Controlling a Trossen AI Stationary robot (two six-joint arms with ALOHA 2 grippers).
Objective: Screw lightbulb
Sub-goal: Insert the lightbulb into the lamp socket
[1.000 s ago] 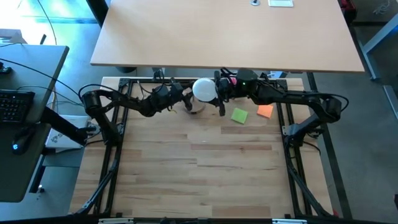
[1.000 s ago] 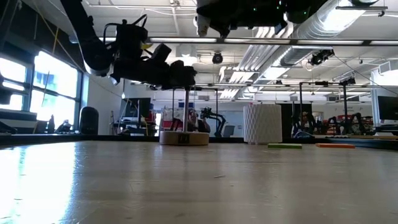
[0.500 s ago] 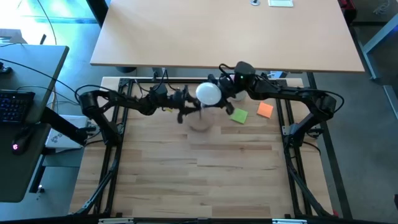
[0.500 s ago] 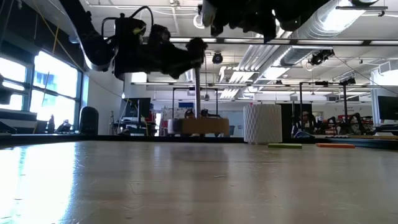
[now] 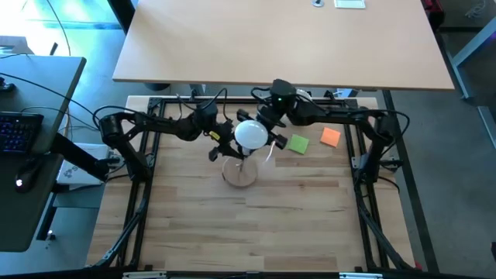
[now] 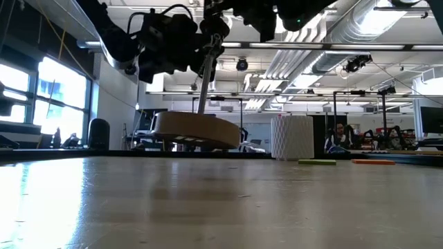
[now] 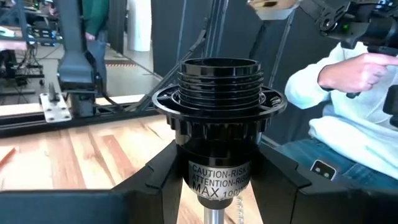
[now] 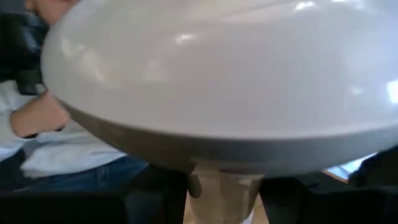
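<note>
The white lightbulb [image 5: 250,133] is in my right gripper [image 5: 266,126], globe up, just above and beside the black socket [image 7: 217,106]. Its screw base shows at the top of the left wrist view [image 7: 272,6]. The socket stands on a thin stem [image 6: 205,66] over a round wooden base [image 5: 239,172]. My left gripper [image 5: 221,145] is shut on the socket. The lamp hangs clear of the table, and its base [image 6: 197,131] is tilted. My left gripper pinches the socket's lower black collar [image 7: 219,163] between its two fingers, one on each side, coming level from the table's left. The stem and wooden base hang below the fingers, tilted and clear of the table. My right gripper pinches the bulb at its narrow neck [image 8: 224,185], below the globe [image 8: 217,74], with one finger on each side. It comes from the table's far right. The bulb is lifted clear, globe up.
A white ribbed cup [image 6: 292,137] stands at the far side. A green note [image 5: 297,143] and an orange note [image 5: 330,137] lie on the table to the right of the bulb. A person [image 7: 348,99] sits beyond the table. The near half of the wooden tabletop [image 5: 256,225] is bare.
My left gripper has lifted the lamp off the table and carried it toward the near edge; the wooden base now hangs tilted. My right gripper has carried the bulb toward the near edge, staying close over the socket.
</note>
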